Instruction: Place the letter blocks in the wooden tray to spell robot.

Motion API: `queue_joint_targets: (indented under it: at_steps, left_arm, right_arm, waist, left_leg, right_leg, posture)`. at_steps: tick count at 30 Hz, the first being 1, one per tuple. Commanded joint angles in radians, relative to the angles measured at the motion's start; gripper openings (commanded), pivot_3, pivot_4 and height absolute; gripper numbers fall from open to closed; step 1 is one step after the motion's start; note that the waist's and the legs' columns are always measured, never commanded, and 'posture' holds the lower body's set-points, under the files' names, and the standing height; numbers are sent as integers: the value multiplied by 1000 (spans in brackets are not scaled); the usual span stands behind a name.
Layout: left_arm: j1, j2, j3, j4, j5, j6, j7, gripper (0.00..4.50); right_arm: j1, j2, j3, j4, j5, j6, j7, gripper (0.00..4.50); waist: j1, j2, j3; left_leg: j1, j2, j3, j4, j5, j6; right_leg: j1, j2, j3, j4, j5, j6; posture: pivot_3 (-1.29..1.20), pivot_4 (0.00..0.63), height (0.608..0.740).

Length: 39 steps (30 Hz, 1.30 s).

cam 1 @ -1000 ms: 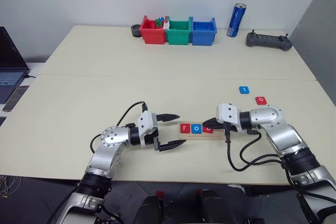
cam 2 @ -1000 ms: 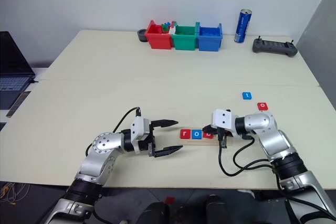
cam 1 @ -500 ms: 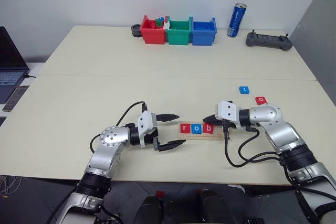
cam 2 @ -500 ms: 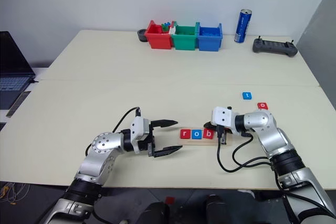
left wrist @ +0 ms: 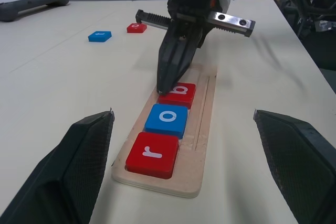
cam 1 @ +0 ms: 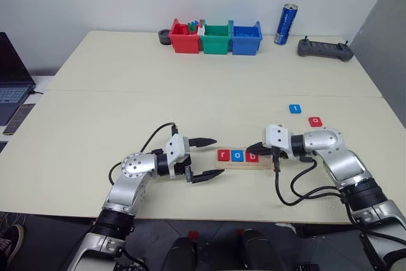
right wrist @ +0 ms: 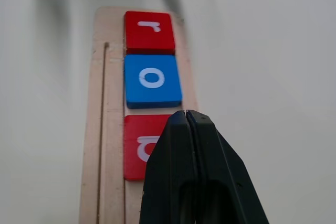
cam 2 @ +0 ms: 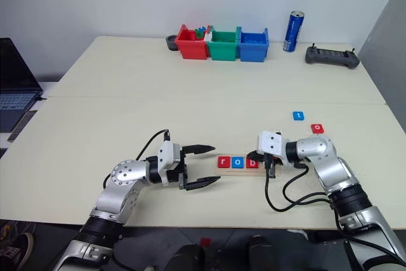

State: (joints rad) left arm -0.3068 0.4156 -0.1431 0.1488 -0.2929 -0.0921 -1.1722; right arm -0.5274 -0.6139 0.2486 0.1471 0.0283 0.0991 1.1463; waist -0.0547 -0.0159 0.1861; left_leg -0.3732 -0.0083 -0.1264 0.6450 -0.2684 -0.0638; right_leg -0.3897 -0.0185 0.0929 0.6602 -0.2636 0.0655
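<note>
Found the wooden tray (left wrist: 202, 129) lying flat on the table (cam 1: 190, 106) at the near edge, between the two arms. Counted three letter blocks seated in it, side by side, with a small gap between the o and b tiles: red r tile (left wrist: 152, 153) at the left end, then blue o tile (left wrist: 167, 120), then red b tile (left wrist: 178, 94). Left the right-hand part of the tray bare. Spotted the other two blocks loose on the table, farther off to the right and well apart from the tray: blue t tile (cam 1: 295, 108) and, just right and nearer, red o tile (cam 1: 315, 121).

Noted the left fingers (cam 1: 203, 140) spread fully wide, holding nothing, just left of the tray's left end. Noted the right fingers (left wrist: 173, 66) pressed tight together with nothing between them, tip down at the far edge of the b tile; could not tell whether touching.

Judged the tiles light, stiff and thin, with smooth faces, so likely to skid when nudged and hard to get under. Would pinch across two opposite edges from above, low on the tile, rather than on the flat face. Judged the tray light too, and apt to slide if pushed endwise.

Saw at the far side of the table a red bin (cam 1: 184, 38) with small coloured pieces inside, a green bin (cam 1: 216, 38) and a blue bin (cam 1: 245, 37); could not make out contents of those two.
</note>
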Motion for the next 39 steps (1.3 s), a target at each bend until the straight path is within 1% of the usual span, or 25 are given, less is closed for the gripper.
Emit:
queue_joint_targets:
  at_steps: [1,4,7,8,9,10,14,17,20,23,28,39]
  left_arm:
    - [-4,4,-1,-31,-14,-7,-10,4500]
    - [-9,2,-2,-24,-14,-10,-12,4500]
    - [-14,0,-4,-17,-14,-13,-17,4500]
    - [-18,-1,-5,-12,-14,-15,-20,4500]
    - [-21,-1,-4,-8,-14,-17,-24,4500]
    - [-25,-2,-4,-3,-14,-18,-27,4500]
    - [-42,-5,-6,20,-13,-27,-43,4500]
    - [-50,-13,-11,29,-11,-28,-51,4500]
    - [-61,-16,-14,39,-11,-31,-63,4500]
    - [-66,-17,-10,49,-10,-33,-69,4500]
    - [-62,-18,-9,47,-9,-35,-70,4500]
    - [-25,-8,-5,5,-9,-25,-51,4500]
  right_arm:
    - [10,-38,-86,-142,63,86,-25,39]
    - [73,-72,-167,-270,109,202,-74,39]
    - [158,-80,-292,-387,159,348,-174,39]
    - [187,-77,-335,-415,171,396,-213,388]
    - [214,-74,-371,-437,178,430,-246,601]
    - [245,-65,-412,-455,179,460,-292,937]
    - [312,13,-525,-487,145,552,-511,2310]
    - [309,69,-554,-479,102,586,-656,3339]
    - [261,112,-563,-420,78,616,-772,4430]
    - [187,136,-568,-348,79,627,-839,4478]
    - [100,146,-546,-230,91,639,-870,4478]
    - [24,147,-544,10,110,631,-881,4478]
  waist:
    - [1,0,0]
    - [5,0,0]
    - [12,0,0]
    - [16,0,0]
    - [16,0,0]
    - [19,0,0]
    - [19,0,0]
    - [16,1,0]
    - [15,1,0]
    - [12,1,0]
    - [12,1,0]
    - [2,1,0]
  left_leg:
    - [0,0,0,0,0,0]
    - [-1,0,-2,0,0,0]
    - [-2,0,-3,0,0,0]
    - [-3,0,-4,0,0,0]
    - [-3,0,-4,0,0,0]
    - [-3,0,-4,0,0,0]
    - [-3,0,-3,0,0,0]
    - [-3,0,-2,0,0,0]
    - [-3,0,-2,0,0,0]
    - [-3,0,0,0,0,0]
    - [-3,0,-1,0,0,0]
    - [-3,0,0,0,0,0]
  right_leg:
    - [0,0,0,0,0,0]
    - [0,0,-2,-1,0,0]
    - [0,0,-3,-1,0,0]
    - [0,0,-4,-2,0,0]
    - [0,0,-4,-2,0,0]
    - [0,0,-3,-2,0,0]
    - [-1,0,-3,-2,0,0]
    - [-1,0,-2,-1,0,0]
    - [-1,0,-2,-1,0,0]
    - [-2,0,-1,0,0,0]
    - [-2,0,-1,0,0,0]
    - [-2,0,0,0,0,0]
  posture:
    - [0,150,740]
    - [0,150,740]
    - [0,150,740]
    - [0,150,740]
    - [0,150,740]
    - [0,150,740]
    - [0,150,740]
    - [0,150,740]
    - [0,150,740]
    - [0,150,740]
    - [0,150,740]
    - [0,150,740]
